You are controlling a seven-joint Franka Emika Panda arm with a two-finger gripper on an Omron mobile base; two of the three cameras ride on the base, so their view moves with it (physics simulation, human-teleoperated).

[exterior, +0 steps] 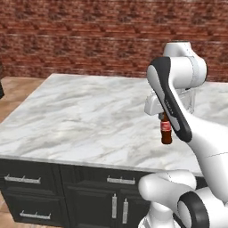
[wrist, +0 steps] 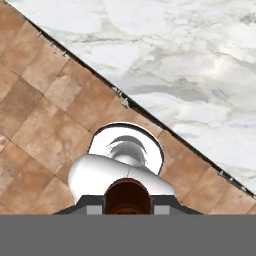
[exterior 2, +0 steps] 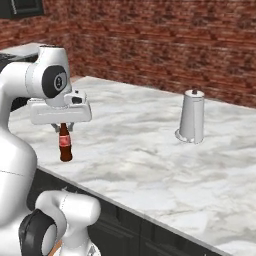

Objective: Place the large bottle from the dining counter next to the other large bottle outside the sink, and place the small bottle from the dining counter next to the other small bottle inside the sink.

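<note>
Claw gripping the small bottle in front of the counter.

The claw [exterior 2: 63, 126] is clamped on the neck of the small bottle [exterior 2: 65, 144], which hangs upright just short of the near edge of the dining counter [exterior 2: 150, 150]. A white paper towel roll on a holder stands on the marble at 3 o'clock, well apart.

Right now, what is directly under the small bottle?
The small bottle hangs by its neck from the shut claw. Under it lies the robot's own base, just short of the dining counter's front edge. The bottle's base does not touch the marble.
</note>
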